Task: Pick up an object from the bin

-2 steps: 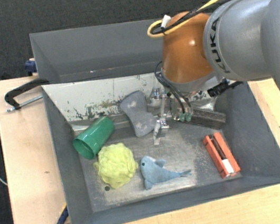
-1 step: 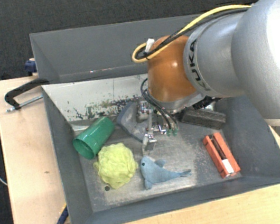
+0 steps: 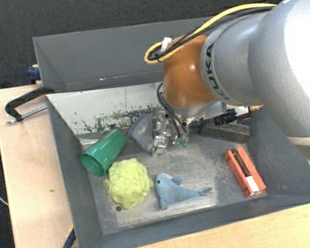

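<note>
Claw (image 3: 166, 135), spread impossible to tell, sits beside a rounded grey-blue lump (image 3: 140, 132) near the green cup (image 3: 105, 152).

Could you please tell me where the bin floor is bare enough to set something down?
Bare floor lies between the blue toy and the orange bar. It is crowded at the back, where the cup, grey lump and end effector sit close together.

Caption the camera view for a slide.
Claw low near the back wall of the bin, beside a tipped green cup; yellow puff and blue whale toy lie in front.
</note>
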Tool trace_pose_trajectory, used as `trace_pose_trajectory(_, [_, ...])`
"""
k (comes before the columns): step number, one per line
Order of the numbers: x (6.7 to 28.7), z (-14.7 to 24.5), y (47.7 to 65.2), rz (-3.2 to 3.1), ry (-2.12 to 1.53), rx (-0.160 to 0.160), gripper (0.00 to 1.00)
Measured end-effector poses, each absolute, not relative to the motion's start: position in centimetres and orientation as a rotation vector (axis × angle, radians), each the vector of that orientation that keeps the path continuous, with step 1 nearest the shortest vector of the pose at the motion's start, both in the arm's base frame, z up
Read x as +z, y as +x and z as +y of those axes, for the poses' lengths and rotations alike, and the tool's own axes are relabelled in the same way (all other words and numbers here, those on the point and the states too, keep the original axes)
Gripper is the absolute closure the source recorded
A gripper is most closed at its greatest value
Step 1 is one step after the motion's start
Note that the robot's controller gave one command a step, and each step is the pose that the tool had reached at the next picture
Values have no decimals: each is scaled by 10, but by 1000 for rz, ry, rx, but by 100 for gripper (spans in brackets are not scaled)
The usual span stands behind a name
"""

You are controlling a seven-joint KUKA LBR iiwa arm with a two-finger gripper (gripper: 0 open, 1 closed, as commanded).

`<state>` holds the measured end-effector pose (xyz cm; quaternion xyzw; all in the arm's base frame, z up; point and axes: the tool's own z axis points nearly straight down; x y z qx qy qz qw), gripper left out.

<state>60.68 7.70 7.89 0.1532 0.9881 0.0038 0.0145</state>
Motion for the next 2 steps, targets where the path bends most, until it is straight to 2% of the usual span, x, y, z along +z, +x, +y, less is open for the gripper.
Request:
trace_pose_trajectory(1, [79, 77, 607, 3076, 476, 11, 100])
trace_pose_trajectory(2, [169, 78, 610, 3093, 476, 7, 100])
